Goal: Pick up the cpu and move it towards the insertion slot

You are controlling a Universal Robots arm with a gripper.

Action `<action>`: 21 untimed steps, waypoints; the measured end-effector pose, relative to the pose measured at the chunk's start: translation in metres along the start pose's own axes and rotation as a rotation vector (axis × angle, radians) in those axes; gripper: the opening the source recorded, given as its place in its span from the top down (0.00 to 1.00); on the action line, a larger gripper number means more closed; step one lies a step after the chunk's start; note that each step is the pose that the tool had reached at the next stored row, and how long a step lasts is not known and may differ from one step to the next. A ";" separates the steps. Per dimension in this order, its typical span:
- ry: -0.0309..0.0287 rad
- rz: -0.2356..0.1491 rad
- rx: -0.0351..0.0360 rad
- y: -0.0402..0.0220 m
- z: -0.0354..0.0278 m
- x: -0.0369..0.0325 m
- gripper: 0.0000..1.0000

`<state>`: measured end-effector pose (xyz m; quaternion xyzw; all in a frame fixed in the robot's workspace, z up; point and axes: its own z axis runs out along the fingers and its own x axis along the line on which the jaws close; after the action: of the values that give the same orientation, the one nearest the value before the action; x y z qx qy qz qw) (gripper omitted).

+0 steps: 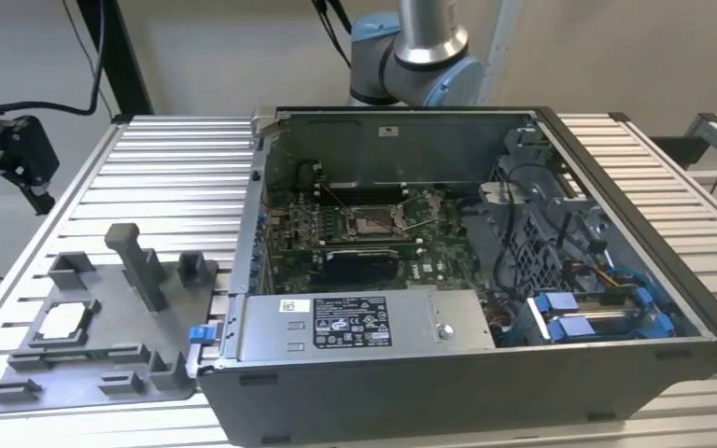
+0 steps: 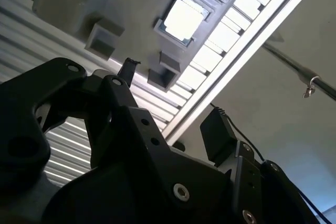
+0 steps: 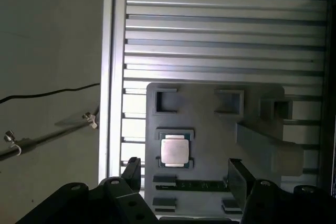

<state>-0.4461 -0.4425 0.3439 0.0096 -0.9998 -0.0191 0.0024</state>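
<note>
Step in hand, as judged: approach for the pick; the cpu is not yet lifted. It lies flat, metal top up, in its square recess of the grey fixture plate, which rests on the slatted aluminium counter. In the exterior view the plate sits at about 8 o'clock from the open computer case, with the chip near the plate's 9 o'clock edge. The insertion slot is on the motherboard inside the case, silver frame around a tan centre, at about 2 o'clock from the chip and well apart from it, with the case wall between them. The gripper hangs above the counter and touches nothing. In the exterior view its black body shows at about 10 o'clock from the plate, clear of the fixture's upright posts. Jaws: released and spread wide, nothing between them, the gap clearly wider than the chip. In the first wrist view the chip appears roughly between the fingers, slightly nearer the left one. Judgement: the pick calls for centring the jaws over the chip, squaring them to two opposite edges, then coming down straight enough to clear the recess walls. The part is thin, so there is little edge to grip.
</note>
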 end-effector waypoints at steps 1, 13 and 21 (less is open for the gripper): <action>-0.0001 0.000 0.0000 -0.0001 0.0018 0.0000 0.00; 0.0000 0.000 0.0000 -0.0098 0.0221 0.0010 0.00; 0.0000 0.000 0.0000 -0.0175 0.0328 0.0012 0.00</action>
<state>-0.4470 -0.4587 0.3104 0.0093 -0.9998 -0.0191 0.0024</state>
